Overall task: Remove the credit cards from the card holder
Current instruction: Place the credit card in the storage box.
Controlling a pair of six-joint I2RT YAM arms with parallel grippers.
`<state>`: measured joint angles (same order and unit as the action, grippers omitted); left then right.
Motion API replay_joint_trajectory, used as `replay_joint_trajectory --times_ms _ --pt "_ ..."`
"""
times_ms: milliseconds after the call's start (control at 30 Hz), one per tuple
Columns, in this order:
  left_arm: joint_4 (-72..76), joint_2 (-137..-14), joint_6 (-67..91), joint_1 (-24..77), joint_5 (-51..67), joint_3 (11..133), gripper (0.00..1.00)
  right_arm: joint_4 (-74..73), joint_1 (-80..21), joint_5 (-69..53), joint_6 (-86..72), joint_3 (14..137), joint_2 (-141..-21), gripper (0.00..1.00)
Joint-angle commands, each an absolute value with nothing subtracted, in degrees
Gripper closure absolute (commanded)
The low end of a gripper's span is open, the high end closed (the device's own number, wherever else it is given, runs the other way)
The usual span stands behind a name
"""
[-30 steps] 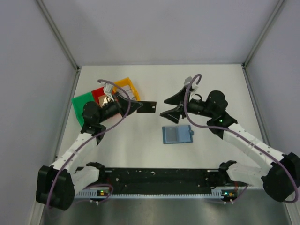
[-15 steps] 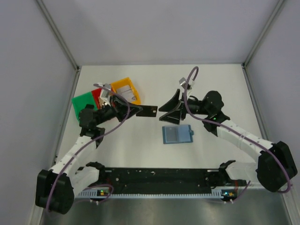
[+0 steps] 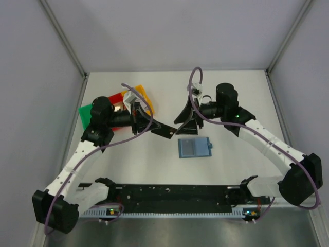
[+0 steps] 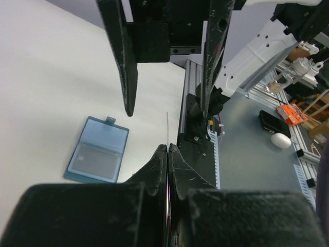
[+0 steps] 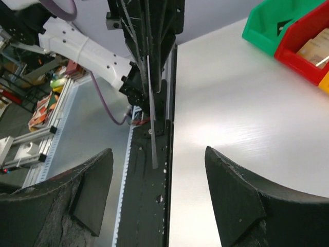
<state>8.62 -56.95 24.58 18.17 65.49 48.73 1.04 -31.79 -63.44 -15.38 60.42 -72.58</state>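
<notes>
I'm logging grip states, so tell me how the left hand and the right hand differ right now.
The left hand is shut, while the right hand stands wide open. The left hand pinches a dark card by one end; the right hand holds nothing. Both hang above the table, tips facing each other, just beyond the blue card holder.

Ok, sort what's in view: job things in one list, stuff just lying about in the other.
Job:
- card holder, lying flat
- card, pinched in the shut left end effector
- right end effector, open, facing that card

Lying about:
- green tray
- red tray
- yellow tray
</notes>
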Motion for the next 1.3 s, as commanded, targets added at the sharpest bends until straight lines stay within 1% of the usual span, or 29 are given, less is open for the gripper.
replay_joint_trajectory --times_ms 0,233,300,400,533,600,667,733,800,833,867,967,1000,1067,1100,1167,1200,1267 --pt "-6.5 -58.4 12.5 21.0 67.9 54.0 1.00 -8.3 -33.3 -66.0 -8.6 65.8 -75.0 0.30" --pt "-24.9 -64.2 -2.3 26.4 64.3 62.8 1.00 -11.9 -36.2 -68.9 -6.2 69.2 -78.4 0.39" --pt "-26.2 -65.0 -3.3 26.8 63.7 63.8 1.00 -12.7 -37.0 -69.3 -5.5 69.6 -79.1 0.41" --pt "-26.0 -65.5 -3.4 27.0 63.9 64.2 1.00 -13.6 -37.6 -69.6 -4.7 69.8 -79.8 0.46" --pt "-25.9 -65.7 -3.5 27.2 64.4 64.6 1.00 -14.5 -38.4 -69.9 -4.0 70.2 -80.5 0.59" --pt "-26.3 -66.0 -3.9 27.3 64.4 64.6 1.00 -14.8 -38.6 -70.2 -3.6 70.2 -80.9 0.71" --pt "-26.6 -66.3 -3.9 27.3 64.5 64.6 1.00 -14.9 -38.8 -70.7 -3.5 70.2 -81.3 0.78" --pt "-26.8 -66.5 -3.8 27.2 64.9 64.8 1.00 -14.9 -39.1 -71.1 -3.5 70.3 -81.7 0.80" --pt "-26.8 -66.7 -3.9 27.2 65.0 65.0 1.00 -14.9 -39.5 -71.3 -3.4 70.3 -82.2 0.87" --pt "-27.2 -66.8 -4.0 27.3 65.0 65.4 1.00 -14.9 -39.4 -71.4 -3.3 70.2 -82.4 0.93" --pt "-27.5 -66.8 -4.4 27.2 64.8 65.9 1.00 -15.0 -39.5 -71.4 -3.3 70.2 -82.4 1.00" --pt "-28.4 -66.4 -4.1 27.2 62.6 66.9 1.00 -14.9 -39.4 -68.9 -3.3 70.1 -82.0 1.00" --pt "-27.8 -65.7 -2.7 26.9 60.5 66.6 0.94 -14.7 -39.3 -66.8 -3.1 69.9 -81.7 1.00" --pt "-25.8 -63.6 -0.3 25.1 57.8 65.4 0.69 -12.5 -38.9 -64.2 -4.6 69.0 -81.0 1.00" --pt "-23.4 -61.7 3.7 23.8 56.4 64.4 0.55 -10.2 -38.5 -63.3 -6.0 68.2 -80.4 1.00" --pt "-15.4 -56.9 9.9 22.3 51.2 59.2 0.36 -0.5 -37.3 -61.4 -13.6 64.5 -78.8 1.00" --pt "-11.3 -54.2 13.2 22.0 48.1 56.2 0.29 8.3 -36.7 -59.6 -19.1 62.1 -77.9 1.00" --pt "-2.2 -47.5 19.7 21.9 38.0 50.1 0.19 24.0 -35.2 -54.6 -31.1 56.1 -75.9 1.00"
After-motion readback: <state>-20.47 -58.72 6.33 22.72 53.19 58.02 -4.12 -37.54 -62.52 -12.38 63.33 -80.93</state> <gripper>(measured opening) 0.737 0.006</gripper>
